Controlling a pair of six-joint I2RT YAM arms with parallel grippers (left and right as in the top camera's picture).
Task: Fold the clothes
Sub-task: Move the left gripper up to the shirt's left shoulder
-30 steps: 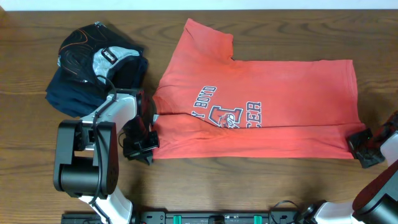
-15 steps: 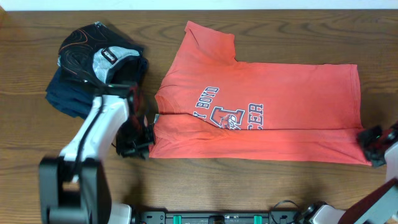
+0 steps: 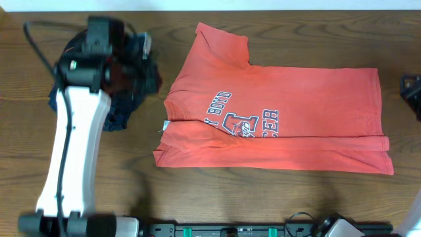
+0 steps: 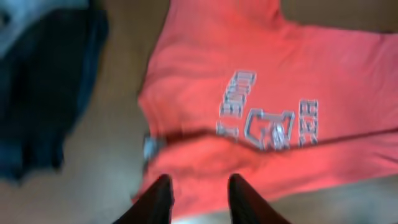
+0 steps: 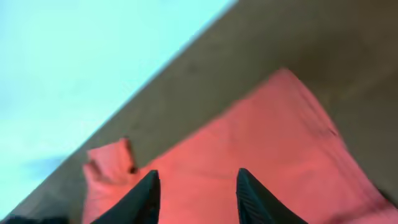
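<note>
Just changed: both arms let go of the T-shirt (image 3: pixel 276 112) near edge, now lifted clear vs 1 s ago.
L gripper (image 4: pixel 199 186): jaws apart, empty, high over collar end, by dark garments (image 4: pixel 43 93).
R gripper (image 5: pixel 196 180): jaws wide, empty, off hem end.
T-shirt: flat on table (image 3: pixel 263 197), near strip looks folded over, far sleeve out.
Means: 1st lengthwise fold prob done; more folds left.

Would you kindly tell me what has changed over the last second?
The left gripper left the T-shirt's near corner, rising back toward the dark garments; the right gripper withdrew rightward from the other. T-shirt and dark garments stayed put.
</note>
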